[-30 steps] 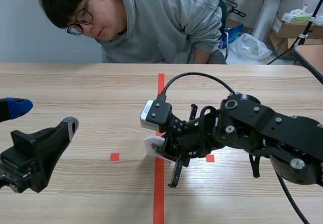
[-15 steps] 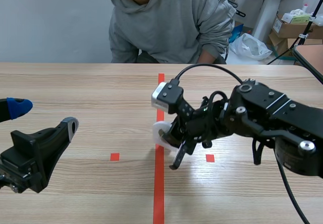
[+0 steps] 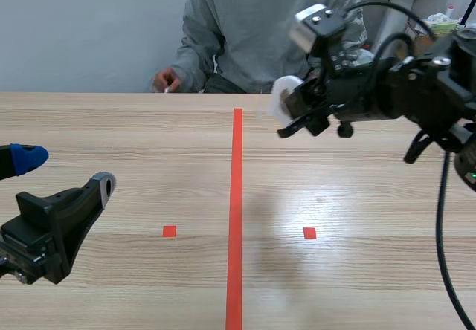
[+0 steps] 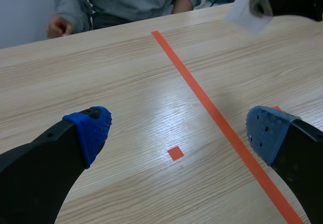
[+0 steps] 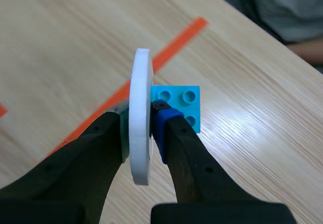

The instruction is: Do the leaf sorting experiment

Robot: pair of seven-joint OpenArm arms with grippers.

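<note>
My right gripper (image 3: pixel 296 113) hangs raised above the far side of the table, right of the red tape line (image 3: pixel 236 196), shut on a white disc (image 3: pixel 282 98). In the right wrist view the white disc (image 5: pixel 140 133) stands on edge between the two fingers. A cyan studded brick (image 5: pixel 182 105) shows just past it, and I cannot tell whether it lies on the table or sticks to the disc. My left gripper (image 3: pixel 63 172) is held raised at the near left, open with nothing between its blue pads (image 4: pixel 88 128). From there the disc (image 4: pixel 245 12) is far ahead.
A person in a grey hoodie (image 3: pixel 260 25) sits across the table, one hand (image 3: pixel 165 81) at the far edge holding something small and white. Two small red squares (image 3: pixel 169 231) (image 3: pixel 309 233) flank the tape line. Boxes and a bag stand behind at the right.
The right arm has lifted the white disc from the table beside the tape line and carried it up toward the far right. The person has sat back upright.
</note>
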